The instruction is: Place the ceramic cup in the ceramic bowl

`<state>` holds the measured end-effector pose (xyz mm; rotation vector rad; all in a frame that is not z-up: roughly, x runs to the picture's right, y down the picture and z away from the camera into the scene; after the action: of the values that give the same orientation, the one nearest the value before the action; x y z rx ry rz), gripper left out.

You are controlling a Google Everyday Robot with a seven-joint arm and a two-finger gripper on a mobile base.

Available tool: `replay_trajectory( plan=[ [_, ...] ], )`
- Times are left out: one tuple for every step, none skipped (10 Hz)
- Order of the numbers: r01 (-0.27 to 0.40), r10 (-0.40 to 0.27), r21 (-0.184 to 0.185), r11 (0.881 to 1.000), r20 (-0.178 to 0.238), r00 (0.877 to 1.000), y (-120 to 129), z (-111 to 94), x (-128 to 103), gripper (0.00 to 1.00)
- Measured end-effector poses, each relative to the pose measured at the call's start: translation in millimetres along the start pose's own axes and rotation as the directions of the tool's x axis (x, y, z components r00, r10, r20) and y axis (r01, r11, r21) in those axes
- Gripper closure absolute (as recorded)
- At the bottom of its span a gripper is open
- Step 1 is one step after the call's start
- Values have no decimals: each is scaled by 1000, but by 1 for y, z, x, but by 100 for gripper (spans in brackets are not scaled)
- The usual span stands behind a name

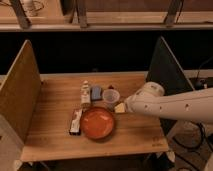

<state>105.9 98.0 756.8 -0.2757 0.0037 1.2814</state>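
Note:
The ceramic cup (111, 97) stands upright on the wooden table (50, 130), just behind the right rim of the orange-red ceramic bowl (98, 123). The bowl sits near the table's front middle and holds nothing. My gripper (120, 107) reaches in from the right on a white arm (170, 106); its pale tip is just right of the cup and a little in front of it, close to the bowl's far right rim.
A small blue block (96, 92) and a small upright bottle (85, 93) stand left of the cup. A flat dark packet (76, 121) lies left of the bowl. Tall side panels (20, 95) wall the table left and right.

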Motion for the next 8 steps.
replay_trajectory(
  plan=[
    [68,-68,-5,998,25,997,9,4,-10,26],
    [124,-123,-7,992,48,991,17,10,-22,26],
    [161,-161,-8,987,65,985,24,16,-32,26],
    [188,-186,-14,982,84,979,35,23,-45,26],
    [196,-194,-14,980,92,977,39,26,-50,26],
    [200,-197,-9,980,108,974,43,31,-61,26],
    [185,-183,2,983,135,974,42,34,-76,26],
    [155,-156,18,988,162,974,34,33,-90,26]
  ],
)
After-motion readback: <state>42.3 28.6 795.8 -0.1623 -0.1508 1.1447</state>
